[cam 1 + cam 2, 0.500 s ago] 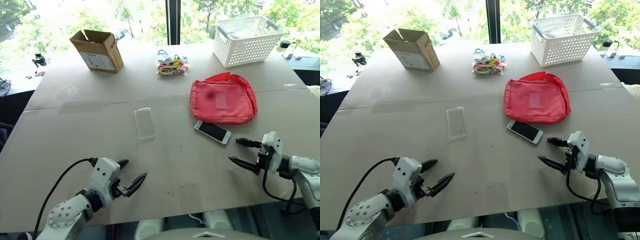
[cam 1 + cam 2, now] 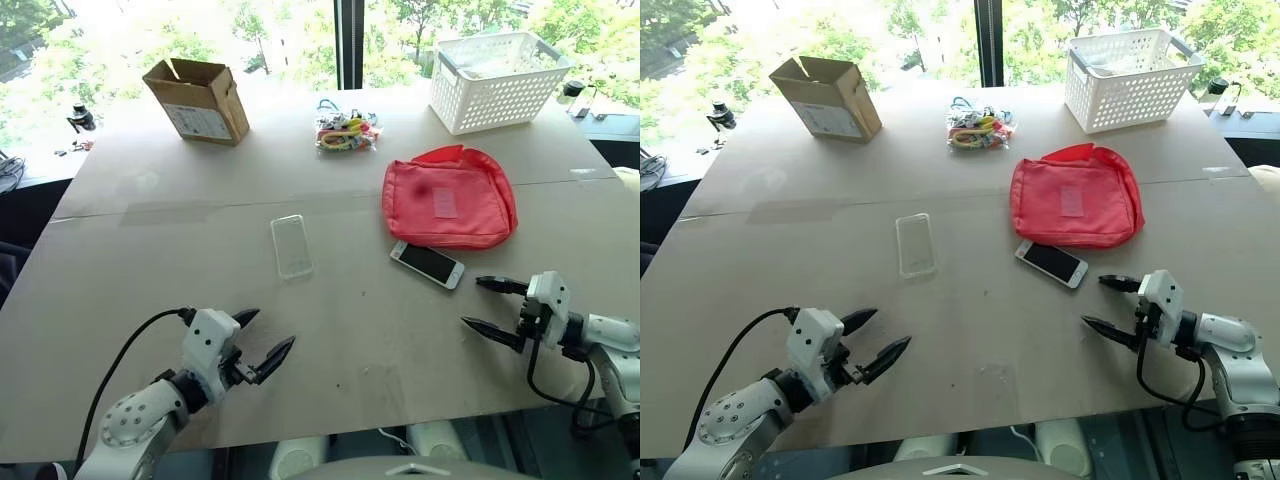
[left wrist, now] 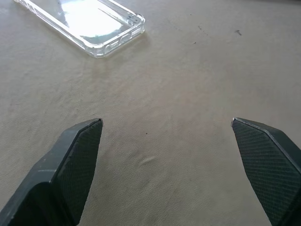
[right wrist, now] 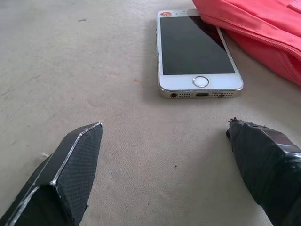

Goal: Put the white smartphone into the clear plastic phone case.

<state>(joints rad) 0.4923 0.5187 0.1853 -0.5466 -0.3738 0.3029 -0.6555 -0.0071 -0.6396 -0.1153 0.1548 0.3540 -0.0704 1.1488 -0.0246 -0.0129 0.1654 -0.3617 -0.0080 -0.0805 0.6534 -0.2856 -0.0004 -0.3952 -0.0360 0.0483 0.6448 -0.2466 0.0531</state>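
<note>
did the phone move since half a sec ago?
No. The white smartphone lies by the red pouch with the same gap and angle as before; the slight shift is shared by the whole picture.

A beige surface (image 2: 150, 270) carries everything. On it lie a clear case (image 2: 291, 246), a white phone (image 2: 427, 264), a red pouch (image 2: 449, 197), a cardboard box (image 2: 197, 99), a white basket (image 2: 497, 80) and a bag of coloured bits (image 2: 346, 131).

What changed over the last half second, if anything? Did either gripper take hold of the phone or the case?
Nothing visibly changed. The left gripper and right gripper stay open and empty above the table, neither touching anything. The white smartphone still lies beside the red pouch, and the clear plastic phone case lies apart from it, empty.
</note>
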